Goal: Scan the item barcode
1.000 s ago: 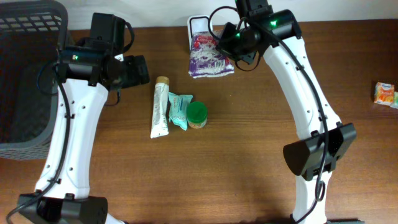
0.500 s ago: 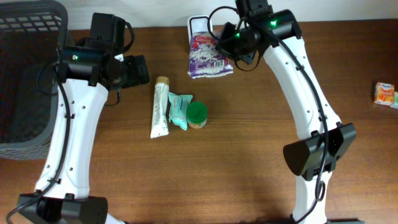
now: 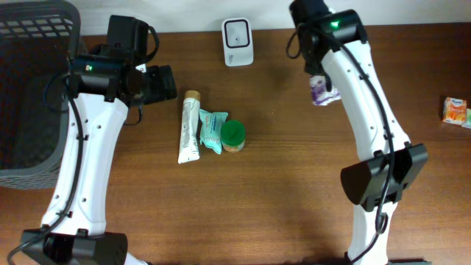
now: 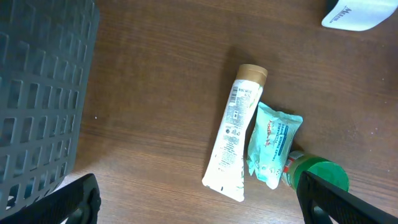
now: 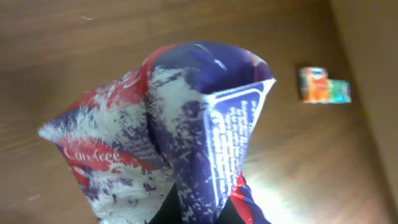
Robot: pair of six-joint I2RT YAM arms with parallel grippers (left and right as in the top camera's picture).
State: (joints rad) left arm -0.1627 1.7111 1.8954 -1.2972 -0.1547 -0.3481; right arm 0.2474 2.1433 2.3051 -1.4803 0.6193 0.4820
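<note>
My right gripper (image 5: 200, 215) is shut on a crumpled purple, white and red pack of Carefree liners, which fills the right wrist view. From overhead the bag (image 3: 321, 90) hangs under the right arm, well to the right of the white barcode scanner (image 3: 238, 41) at the table's back edge. No barcode shows on the bag in these views. My left gripper (image 4: 199, 202) stands open above the wood, just left of a white tube (image 4: 235, 134), with nothing between its fingers.
A white tube (image 3: 189, 126), a teal packet (image 3: 213, 131) and a green-lidded jar (image 3: 233, 135) lie together mid-table. A dark grey basket (image 3: 33, 88) stands at the far left. A small orange packet (image 3: 456, 110) sits at the right edge.
My right arm has swung right and away from the scanner, carrying the pack of liners with it. The scanner, previously half covered by the bag, now shows whole. The left arm has not moved.
</note>
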